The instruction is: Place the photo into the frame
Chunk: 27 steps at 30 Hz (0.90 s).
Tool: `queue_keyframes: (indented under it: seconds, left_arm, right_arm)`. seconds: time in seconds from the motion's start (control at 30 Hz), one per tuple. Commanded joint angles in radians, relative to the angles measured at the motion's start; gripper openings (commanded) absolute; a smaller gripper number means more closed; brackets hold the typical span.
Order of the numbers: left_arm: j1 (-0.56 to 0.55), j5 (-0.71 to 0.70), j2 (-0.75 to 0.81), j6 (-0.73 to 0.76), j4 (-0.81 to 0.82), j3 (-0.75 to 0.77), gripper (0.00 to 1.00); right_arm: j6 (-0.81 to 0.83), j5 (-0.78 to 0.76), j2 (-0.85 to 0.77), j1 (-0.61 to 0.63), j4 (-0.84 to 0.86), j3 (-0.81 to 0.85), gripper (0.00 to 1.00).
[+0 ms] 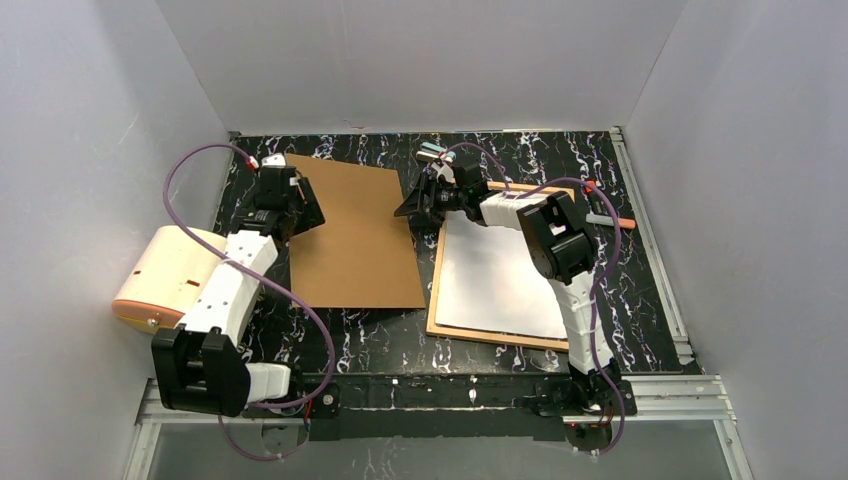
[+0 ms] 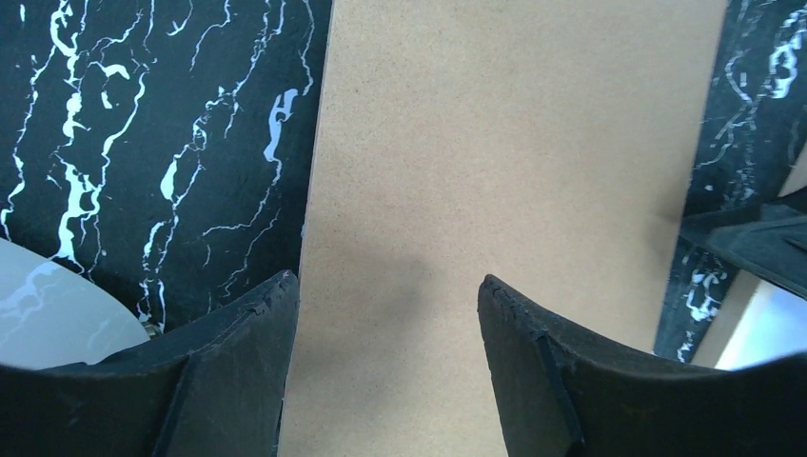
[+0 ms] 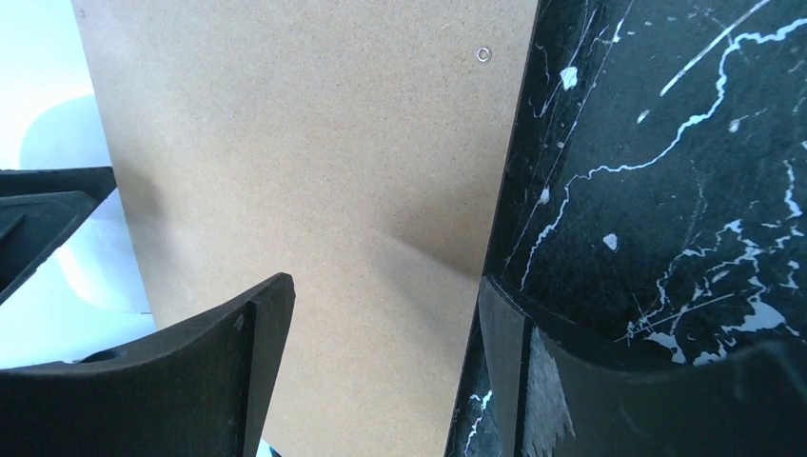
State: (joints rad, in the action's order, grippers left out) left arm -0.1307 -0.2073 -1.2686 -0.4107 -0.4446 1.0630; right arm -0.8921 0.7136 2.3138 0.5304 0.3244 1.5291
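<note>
White walls (image 1: 400,60) close in a black marbled table (image 1: 350,340); on its right half lies the frame (image 1: 436,290), long axis running near to far, filled by what I take for the photo (image 1: 500,275) face down, only white showing. Just left the brown board (image 1: 355,240) is held up, tilted, between the two grippers. The right gripper (image 1: 420,205), nearer the frame, hangs by its far left corner at the board's right edge, jaws wide and empty; the left gripper (image 1: 300,210), part open, holds up the board's left edge
</note>
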Motion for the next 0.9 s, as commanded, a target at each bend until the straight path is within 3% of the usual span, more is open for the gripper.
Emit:
queue_keyframes:
  seconds: [0.0, 0.87]
  left_arm:
    - [-0.033, 0.156, -0.034, -0.013, 0.045, 0.012, 0.65]
    - [-0.033, 0.186, -0.049, -0.008, 0.007, 0.064, 0.64]
  right_arm:
    - [-0.064, 0.137, 0.026, 0.099, 0.028, 0.040, 0.79]
    - [0.001, 0.038, -0.144, 0.095, -0.235, 0.182, 0.78]
